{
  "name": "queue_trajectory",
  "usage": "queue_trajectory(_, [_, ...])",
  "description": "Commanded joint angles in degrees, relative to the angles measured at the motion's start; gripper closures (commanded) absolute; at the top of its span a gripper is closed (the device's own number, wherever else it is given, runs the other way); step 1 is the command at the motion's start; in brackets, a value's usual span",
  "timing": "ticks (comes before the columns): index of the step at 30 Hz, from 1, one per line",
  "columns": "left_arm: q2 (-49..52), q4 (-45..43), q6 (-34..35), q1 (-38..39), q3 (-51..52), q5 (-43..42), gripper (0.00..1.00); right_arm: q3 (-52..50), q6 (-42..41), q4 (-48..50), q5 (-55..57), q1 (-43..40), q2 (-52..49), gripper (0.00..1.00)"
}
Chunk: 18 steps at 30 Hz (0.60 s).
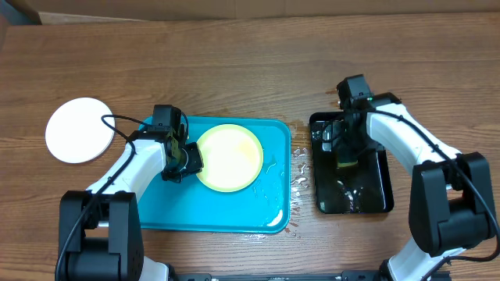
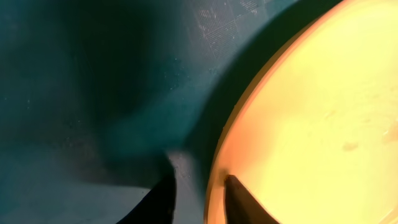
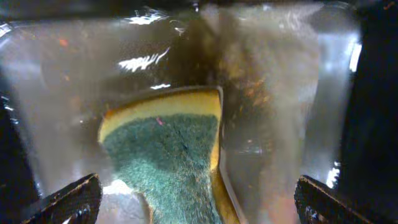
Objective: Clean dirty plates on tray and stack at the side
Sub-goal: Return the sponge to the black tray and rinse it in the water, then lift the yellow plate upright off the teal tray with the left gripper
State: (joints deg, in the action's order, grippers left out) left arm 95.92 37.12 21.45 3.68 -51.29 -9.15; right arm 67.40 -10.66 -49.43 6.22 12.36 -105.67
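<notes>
On the blue tray [image 1: 164, 222] in the middle of the worktop [image 1: 234, 70] lies the yellow plate [image 1: 230, 160]. It lies flat, near the top edge of the tray. 1 white plate [image 1: 78, 130] sits off to the left side, on the wood, well away from the tray. I can see only these 2 plates.

The left gripper [image 1: 186, 158] is at the left edge of the yellow plate. Its gap is narrow. 1 of its fingers [image 2: 163, 196] is on the tray side and the other is over the plate, with the rim between them. A bit of tray shows beside the rim, so I think it is not pinching the plate.

The right gripper [image 1: 344, 152] hangs over the black tray [image 1: 375, 187] and is spread wide. The sponge [image 3: 174, 155] lies right under it, green side up, in the wet. It holds nothing.

I think the job now is to pick up the sponge and scrub the yellow plate. To do that well, the right gripper should go straight down so the sponge sits between both fingers, then squeeze it firmly, because a wet sponge is soft and can slip. The left gripper should nip the rim so the plate does not slide while it is rubbed. There is water [image 1: 298, 168] between the 2 trays, so things may be slippery.
</notes>
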Motion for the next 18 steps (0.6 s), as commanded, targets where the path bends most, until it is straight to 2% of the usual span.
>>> queue_trajectory(1, [0.7, -0.3, -0.7, 0.2, 0.6, 0.6, 0.82, -3.3, -0.3, 2.3, 0.2, -0.2, -0.2, 0.00])
queue_trajectory(2, [0.7, -0.3, -0.7, 0.2, 0.6, 0.7, 0.91, -3.9, -0.3, 2.8, 0.2, -0.2, -0.2, 0.00])
queue_trajectory(3, [0.7, -0.4, -0.7, 0.2, 0.6, 0.7, 0.96, -4.1, -0.2, 2.9, 0.2, -0.2, -0.2, 0.00])
queue_trajectory(10, [-0.9, 4.3, -3.3, 0.2, -3.3, 1.2, 0.96, -4.1, -0.3, 2.9, 0.2, -0.2, -0.2, 0.00])
queue_trajectory(18, [-12.1, 7.3, -2.6, 4.7, -4.7, 12.6, 0.96, -4.1, -0.3, 2.9, 0.2, -0.2, -0.2, 0.00])
